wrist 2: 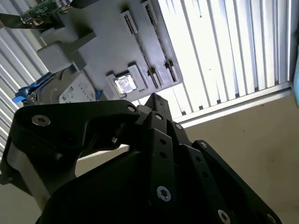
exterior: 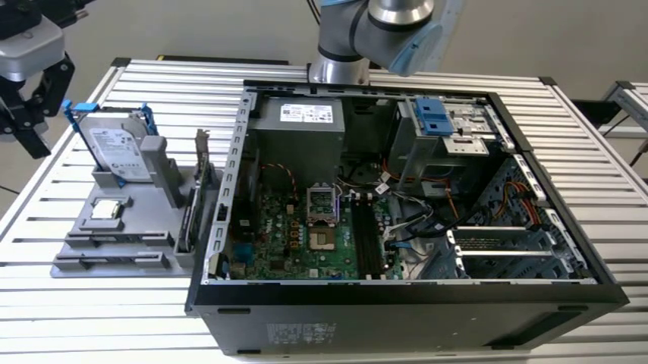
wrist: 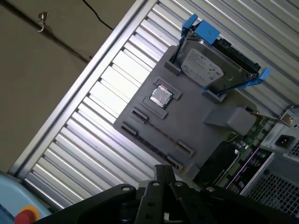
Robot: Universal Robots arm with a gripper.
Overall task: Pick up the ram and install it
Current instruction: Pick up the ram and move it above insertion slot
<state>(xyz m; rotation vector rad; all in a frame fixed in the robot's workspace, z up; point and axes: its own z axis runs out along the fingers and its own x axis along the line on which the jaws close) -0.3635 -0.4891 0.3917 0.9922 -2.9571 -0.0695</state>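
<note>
The black claw is hanging beside the grey plastic parts tray on the slatted metal bench; it is closed.

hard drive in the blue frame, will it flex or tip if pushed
The hard drive looks like a metal-cased block, so probably stiff and fairly heavy. It stands on edge in the grey holder, so a hard push might tip it.

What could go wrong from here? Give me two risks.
1. The ram stands edge-on, in the slotted holders at the front of the grey fixture; the gripper might knock the holders.
2. Loose cables lie beside the black memory slots and could snag during insertion.
</note>
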